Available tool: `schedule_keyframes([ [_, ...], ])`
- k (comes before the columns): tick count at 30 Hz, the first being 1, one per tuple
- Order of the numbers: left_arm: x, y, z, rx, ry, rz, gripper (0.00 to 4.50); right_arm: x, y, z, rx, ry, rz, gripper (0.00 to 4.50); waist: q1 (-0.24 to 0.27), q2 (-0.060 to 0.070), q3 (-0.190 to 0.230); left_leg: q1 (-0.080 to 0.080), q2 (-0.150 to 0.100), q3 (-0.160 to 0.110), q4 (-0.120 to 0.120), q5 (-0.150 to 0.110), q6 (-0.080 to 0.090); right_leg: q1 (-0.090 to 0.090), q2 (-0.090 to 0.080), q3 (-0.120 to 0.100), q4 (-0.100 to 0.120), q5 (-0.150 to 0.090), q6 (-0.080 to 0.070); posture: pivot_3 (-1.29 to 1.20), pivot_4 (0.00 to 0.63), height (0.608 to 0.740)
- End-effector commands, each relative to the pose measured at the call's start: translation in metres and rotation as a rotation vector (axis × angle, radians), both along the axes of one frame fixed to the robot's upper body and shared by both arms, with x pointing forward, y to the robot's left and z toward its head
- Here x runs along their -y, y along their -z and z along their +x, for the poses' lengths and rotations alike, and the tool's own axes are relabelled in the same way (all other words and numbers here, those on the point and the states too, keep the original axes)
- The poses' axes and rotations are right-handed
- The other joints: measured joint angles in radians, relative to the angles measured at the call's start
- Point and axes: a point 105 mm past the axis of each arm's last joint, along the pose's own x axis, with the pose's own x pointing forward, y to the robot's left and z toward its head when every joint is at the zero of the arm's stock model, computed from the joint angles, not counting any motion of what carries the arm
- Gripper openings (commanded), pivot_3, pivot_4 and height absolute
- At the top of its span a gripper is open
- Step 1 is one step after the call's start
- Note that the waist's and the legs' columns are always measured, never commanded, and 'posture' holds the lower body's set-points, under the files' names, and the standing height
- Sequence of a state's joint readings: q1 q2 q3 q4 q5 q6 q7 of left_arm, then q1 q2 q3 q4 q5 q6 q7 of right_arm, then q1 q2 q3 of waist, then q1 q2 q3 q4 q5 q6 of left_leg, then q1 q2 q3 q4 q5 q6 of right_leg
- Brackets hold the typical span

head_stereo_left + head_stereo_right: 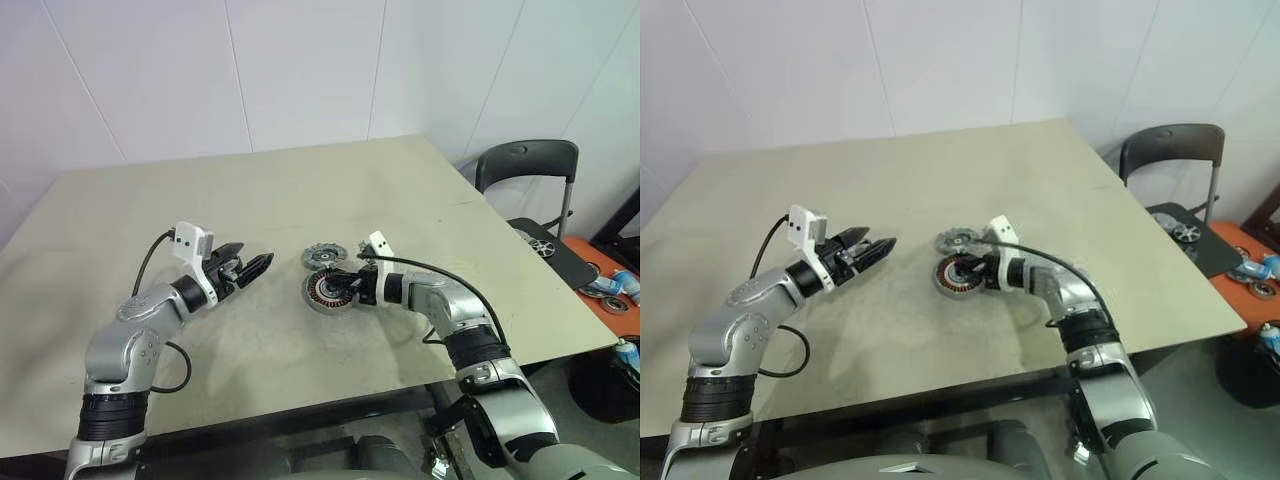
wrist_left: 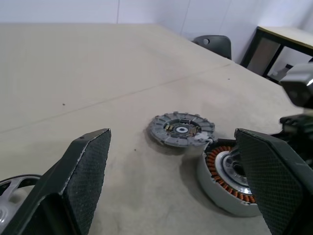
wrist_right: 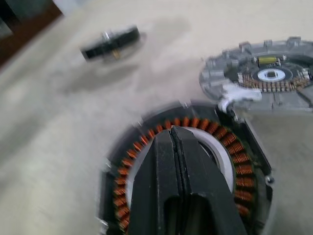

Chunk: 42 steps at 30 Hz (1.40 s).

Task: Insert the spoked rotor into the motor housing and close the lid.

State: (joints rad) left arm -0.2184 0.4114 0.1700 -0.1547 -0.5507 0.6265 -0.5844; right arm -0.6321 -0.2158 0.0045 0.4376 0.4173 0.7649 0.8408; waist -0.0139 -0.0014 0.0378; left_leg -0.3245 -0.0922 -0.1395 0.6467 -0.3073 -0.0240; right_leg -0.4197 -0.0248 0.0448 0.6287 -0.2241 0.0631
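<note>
The motor housing (image 1: 318, 295), a grey cup ringed with copper windings, sits mid-table and looks tipped toward my right side. My right gripper (image 1: 345, 290) is shut, its joined fingertips (image 3: 172, 137) poking into the housing's centre with nothing between them. The notch-edged lid (image 1: 323, 256) lies flat just behind the housing, touching or nearly touching it. My left gripper (image 1: 262, 266) hovers open to the left of both, pointing at them, with nothing between its fingers (image 2: 90, 161). A silver spoked rim, apparently the spoked rotor (image 2: 11, 193), peeks out beside one left finger, mostly hidden.
The beige table (image 1: 250, 190) stretches wide behind and to the left of the parts. A black chair (image 1: 530, 170) stands past the table's right edge, with more round metal parts (image 1: 545, 245) on its seat and on an orange surface beyond it.
</note>
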Motion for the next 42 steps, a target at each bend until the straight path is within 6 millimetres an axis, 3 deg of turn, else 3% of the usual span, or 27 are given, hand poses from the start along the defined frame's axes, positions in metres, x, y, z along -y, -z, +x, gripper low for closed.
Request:
schedule_keyframes([
  [1,-0.001,-0.006,0.002,0.047,0.008,0.01,4.32,-0.004,-0.041,0.01,0.06,0.004,0.11,0.01,0.001,0.0,0.0,0.0,0.0,0.0,0.0,0.0,0.0,0.0,0.0,0.0,0.0,0.0,0.0,0.0,0.0,0.74],
  [4,-0.001,-0.004,0.002,0.048,0.01,0.01,4.32,-0.005,-0.033,0.007,0.066,-0.012,0.051,0.01,0.001,0.0,0.0,0.0,0.0,0.0,-0.001,0.0,0.0,0.0,0.0,0.0,0.0,0.0,0.0,0.0,0.0,0.74],
  [6,-0.002,-0.004,0.003,0.05,0.01,0.01,4.32,-0.003,-0.011,0.004,0.082,-0.021,-0.07,0.01,0.001,0.0,0.0,-0.001,0.0,0.0,-0.001,0.0,0.0,-0.001,0.0,0.0,-0.001,0.0,0.0,0.0,0.0,0.74],
  [9,-0.003,-0.003,0.003,0.052,0.009,0.011,4.32,-0.001,0.005,0.0,0.089,-0.031,-0.149,0.01,0.001,0.0,0.0,-0.003,0.0,0.0,-0.001,0.0,0.0,-0.002,0.0,0.0,-0.001,0.0,0.0,0.0,0.0,0.74],
  [17,-0.012,-0.006,0.002,0.058,-0.015,0.018,4.32,-0.006,-0.039,0.007,0.076,-0.015,0.086,0.01,0.0,0.0,0.0,-0.008,0.0,0.0,0.001,0.0,0.0,-0.008,0.0,0.0,0.0,0.0,0.0,0.0,0.0,0.74],
  [21,-0.042,-0.002,0.002,0.038,-0.076,0.041,4.32,-0.011,-0.052,-0.004,0.103,-0.099,0.091,0.01,-0.001,0.0,0.0,-0.008,0.0,0.0,0.0,0.0,0.0,-0.008,0.0,0.0,0.0,0.0,0.0,0.0,0.0,0.74],
  [26,-0.107,0.015,-0.004,-0.027,-0.238,0.111,4.32,-0.012,-0.046,-0.011,0.145,-0.117,0.016,0.01,-0.001,0.0,0.0,-0.009,0.0,0.0,0.0,0.0,0.0,-0.009,0.0,0.0,0.0,0.0,0.0,0.0,0.0,0.74],
  [28,-0.12,0.016,-0.013,-0.031,-0.265,0.129,4.32,-0.013,-0.044,-0.013,0.141,-0.108,0.017,0.01,-0.001,0.0,0.0,-0.01,0.0,0.0,0.0,0.0,0.0,-0.009,0.0,0.0,0.0,0.0,0.0,0.0,0.0,0.74],
  [31,-0.121,0.018,-0.026,-0.037,-0.272,0.101,4.32,-0.013,-0.04,-0.013,0.131,-0.091,0.02,0.01,0.003,0.0,0.0,-0.012,0.0,0.0,0.001,0.0,0.0,-0.011,-0.001,0.0,0.0,0.0,0.0,0.0,0.0,0.74],
  [33,-0.119,0.03,-0.029,-0.071,-0.294,0.086,4.32,-0.014,-0.036,-0.013,0.124,-0.087,0.013,0.01,0.007,0.0,0.0,-0.012,-0.001,0.0,0.001,0.0,0.0,-0.011,-0.001,0.0,0.0,0.0,0.0,0.0,0.0,0.74],
  [40,-0.078,0.054,-0.024,-0.174,-0.261,-0.145,4.32,-0.019,-0.037,-0.006,0.128,-0.084,0.002,0.01,0.003,0.0,0.0,-0.012,0.0,0.0,0.002,0.0,0.0,-0.01,-0.001,-0.001,0.001,0.0,0.0,0.0,0.0,0.74],
  [42,-0.071,0.071,-0.023,-0.225,-0.279,-0.183,4.32,-0.019,-0.037,-0.004,0.125,-0.073,0.002,0.01,0.002,0.0,0.0,-0.011,0.0,0.0,0.002,0.0,0.0,-0.01,-0.001,-0.001,0.001,0.0,0.0,0.0,0.0,0.74],
])
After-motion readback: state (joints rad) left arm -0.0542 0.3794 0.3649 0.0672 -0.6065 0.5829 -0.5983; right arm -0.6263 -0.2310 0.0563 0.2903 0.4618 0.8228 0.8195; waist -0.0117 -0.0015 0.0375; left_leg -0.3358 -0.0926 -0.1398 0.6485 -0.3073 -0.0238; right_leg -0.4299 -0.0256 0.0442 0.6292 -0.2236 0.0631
